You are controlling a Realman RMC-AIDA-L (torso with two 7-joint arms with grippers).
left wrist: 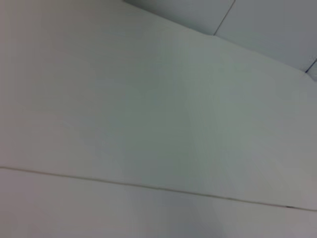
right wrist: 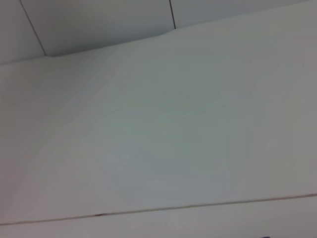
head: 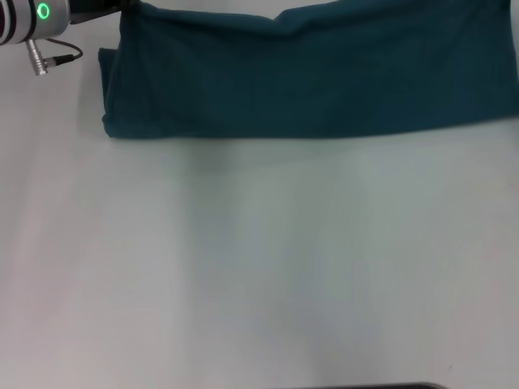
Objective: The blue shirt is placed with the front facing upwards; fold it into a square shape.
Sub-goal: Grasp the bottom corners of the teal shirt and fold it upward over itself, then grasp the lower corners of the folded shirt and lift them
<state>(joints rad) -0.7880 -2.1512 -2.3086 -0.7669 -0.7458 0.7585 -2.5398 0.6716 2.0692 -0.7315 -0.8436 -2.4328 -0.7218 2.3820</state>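
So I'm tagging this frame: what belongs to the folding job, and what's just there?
Job:
- shirt, folded into a long band at the table's far side
- left arm, at the shirt's far left corner; its gripper is partly in view

Just there:
- table

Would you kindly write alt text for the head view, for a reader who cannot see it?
A dark teal-blue shirt lies folded into a long band across the far side of a white table, running off the picture's right edge. Part of the robot's left arm, with a green light, shows at the far left corner; its gripper is partly visible.
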